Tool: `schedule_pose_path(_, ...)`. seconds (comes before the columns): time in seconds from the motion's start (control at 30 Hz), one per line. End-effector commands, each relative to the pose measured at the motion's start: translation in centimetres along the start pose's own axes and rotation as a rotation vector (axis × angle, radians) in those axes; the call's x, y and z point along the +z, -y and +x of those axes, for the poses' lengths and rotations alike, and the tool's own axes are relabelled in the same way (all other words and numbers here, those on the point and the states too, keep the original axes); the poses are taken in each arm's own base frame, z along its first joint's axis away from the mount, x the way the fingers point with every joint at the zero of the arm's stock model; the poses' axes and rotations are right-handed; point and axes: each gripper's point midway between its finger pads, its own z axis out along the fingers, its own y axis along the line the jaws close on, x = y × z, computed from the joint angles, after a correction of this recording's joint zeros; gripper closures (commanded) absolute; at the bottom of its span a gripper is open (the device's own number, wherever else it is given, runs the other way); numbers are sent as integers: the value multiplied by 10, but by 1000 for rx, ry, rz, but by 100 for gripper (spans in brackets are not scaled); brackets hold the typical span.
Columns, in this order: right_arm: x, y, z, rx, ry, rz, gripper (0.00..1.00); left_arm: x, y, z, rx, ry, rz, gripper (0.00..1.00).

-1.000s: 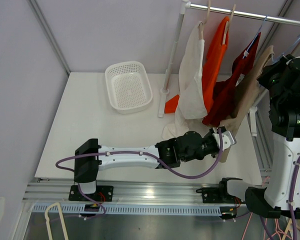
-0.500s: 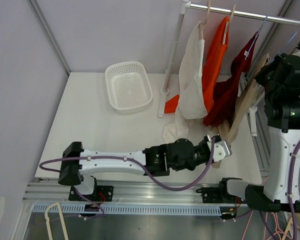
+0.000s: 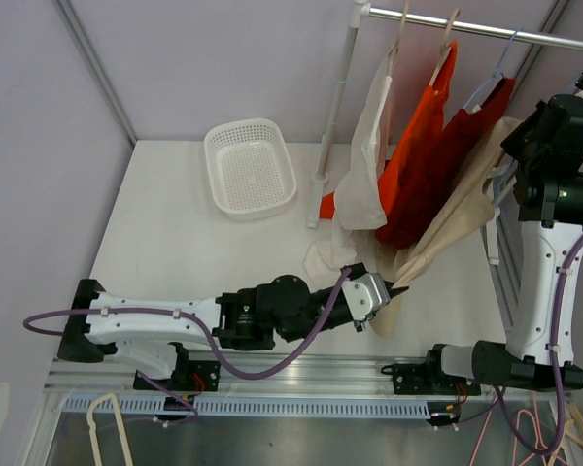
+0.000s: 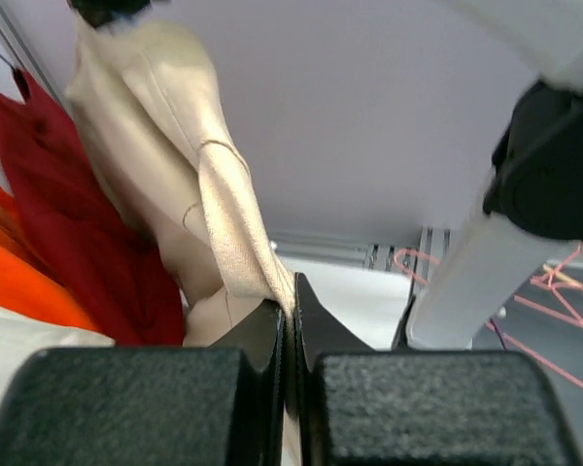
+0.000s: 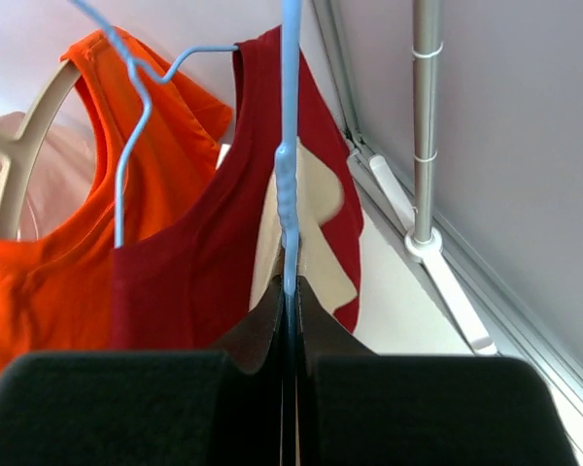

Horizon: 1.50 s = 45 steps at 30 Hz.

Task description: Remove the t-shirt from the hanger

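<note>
A beige t-shirt [image 3: 459, 206] hangs at the right end of the rail and stretches down and leftwards over the table. My left gripper [image 3: 393, 288] is shut on its lower hem, and in the left wrist view the cloth [image 4: 189, 165] runs taut from the fingertips [image 4: 290, 293]. My right gripper [image 5: 290, 283] is shut on the thin blue hanger [image 5: 290, 165] high at the right, with the t-shirt's beige collar [image 5: 321, 199] just behind the jaws. In the top view the hanger under the t-shirt is hidden by the right wrist [image 3: 556, 146].
On the rail [image 3: 486, 29] also hang a red shirt [image 3: 449, 160], an orange shirt [image 3: 423, 126] and a white garment [image 3: 364, 184]. The rack's pole [image 3: 335, 107] stands mid-table. A white basket [image 3: 249, 167] sits at the back left. Spare hangers lie below the table's right end.
My left arm has drawn back towards the near left with the hem, pulling the beige t-shirt out long and taut. The other shirts have swung. The right gripper stays on the hanger.
</note>
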Motion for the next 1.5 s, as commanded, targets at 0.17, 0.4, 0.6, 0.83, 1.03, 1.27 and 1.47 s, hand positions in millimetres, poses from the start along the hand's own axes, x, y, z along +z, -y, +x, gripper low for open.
schedule_pose_path(0.17,15,6,-52,61,123,-24,100,-18,41,51,-145,-40,125,99)
schedule_pose_path(0.4,0,-3,-43,60,61,-83,100,19,26,106,-132,-150,-7,99)
schedule_pose_path(0.6,-38,-19,-22,39,-72,-221,100,84,-20,113,-300,-265,5,99)
schedule_pose_path(0.83,-67,-21,-13,-4,-90,-260,100,131,-63,73,-268,-264,-73,99)
schedule_pose_path(1.03,-48,-9,-50,-108,26,-197,100,92,-39,68,-345,-281,53,99)
schedule_pose_path(1.27,-30,-14,-74,-116,119,-194,100,54,-49,14,-264,-234,81,99)
schedule_pose_path(1.47,2,-22,-89,-142,194,-199,100,24,-107,-74,-329,-86,52,99)
